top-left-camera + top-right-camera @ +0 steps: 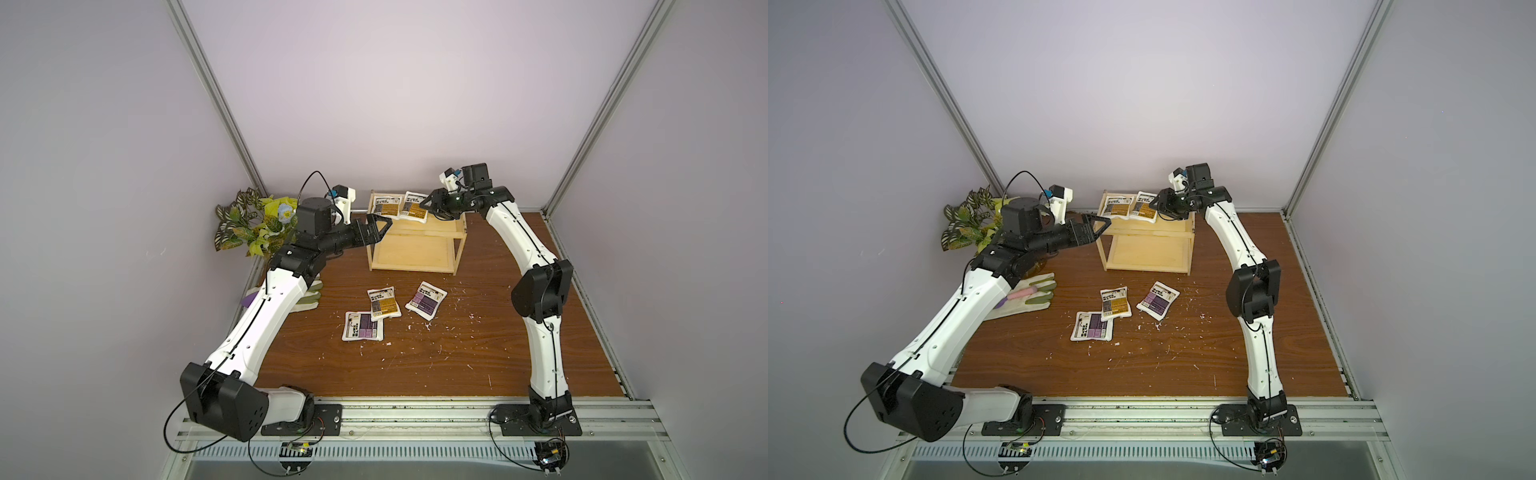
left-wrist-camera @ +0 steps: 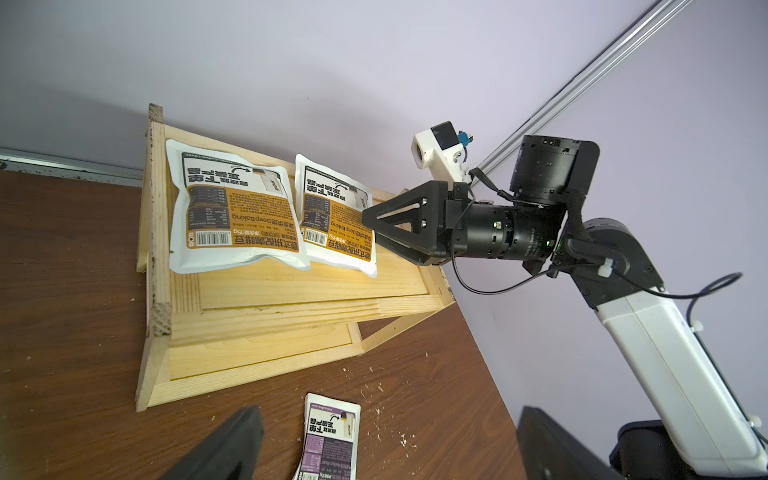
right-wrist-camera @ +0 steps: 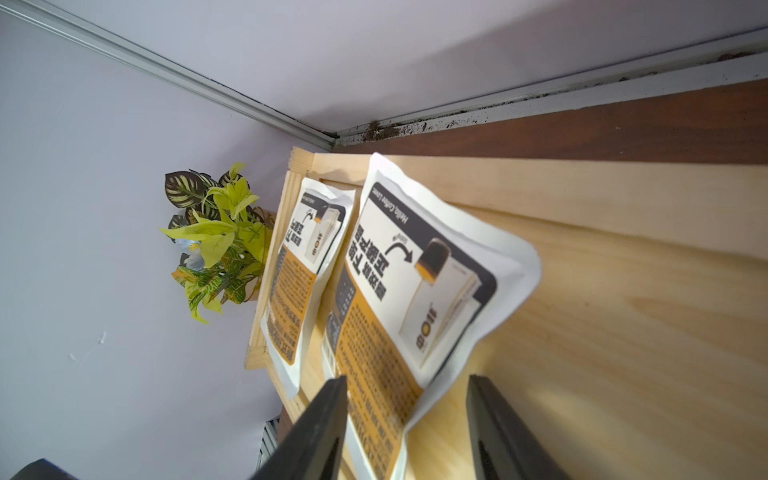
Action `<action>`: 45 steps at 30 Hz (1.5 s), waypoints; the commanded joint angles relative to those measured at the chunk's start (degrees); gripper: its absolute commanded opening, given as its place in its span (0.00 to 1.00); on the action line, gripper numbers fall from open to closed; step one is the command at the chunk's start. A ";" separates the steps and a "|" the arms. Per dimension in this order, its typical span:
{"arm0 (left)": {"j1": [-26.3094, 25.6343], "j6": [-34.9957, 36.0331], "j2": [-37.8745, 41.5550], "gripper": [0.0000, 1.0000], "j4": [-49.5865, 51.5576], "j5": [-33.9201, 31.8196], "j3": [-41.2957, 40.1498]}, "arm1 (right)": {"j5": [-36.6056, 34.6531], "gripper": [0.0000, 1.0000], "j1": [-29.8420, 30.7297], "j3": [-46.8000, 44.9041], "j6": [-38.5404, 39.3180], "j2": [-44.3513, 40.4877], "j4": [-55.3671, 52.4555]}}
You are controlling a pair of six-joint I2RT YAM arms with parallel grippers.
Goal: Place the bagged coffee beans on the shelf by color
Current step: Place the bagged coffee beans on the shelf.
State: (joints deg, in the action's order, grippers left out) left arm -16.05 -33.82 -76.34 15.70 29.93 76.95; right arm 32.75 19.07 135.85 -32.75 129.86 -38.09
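So, two golden-brown pouches (image 1: 388, 206) lie on the shelf (image 1: 415, 249) top tier, upper middle of frame. Right end effector (image 3: 405, 382) and left end effector (image 1: 382, 228) are both spread, gripping nothing. One golden pouch (image 1: 384, 303) and two purple pouches (image 1: 362, 326) wait on the tabletop (image 1: 457, 365).

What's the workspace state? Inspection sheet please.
Surface: brown table, white specks scattered.
Job's things: shelf; two golden pouches on its top tier; on the table a third golden pouch overlaps a purple pouch, second purple pouch apart.
Clutter: plant, glove by the left arm.
Grippers: left gripper open, empty, by the shelf; right gripper open, straddling a shelved pouch's edge.
Cables: loops at both bases.
Surroundings: lilac walls, aluminium frame.
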 commanded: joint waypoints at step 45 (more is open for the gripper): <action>0.76 1.50 2.28 1.00 -0.85 -0.29 -2.07 | 1.65 0.54 0.33 4.75 -0.66 -3.71 0.22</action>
State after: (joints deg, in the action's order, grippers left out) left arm -16.05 -33.78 -75.35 15.27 29.74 75.02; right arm 34.61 19.18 141.03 -35.55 132.05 -37.28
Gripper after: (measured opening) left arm 0.995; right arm 0.541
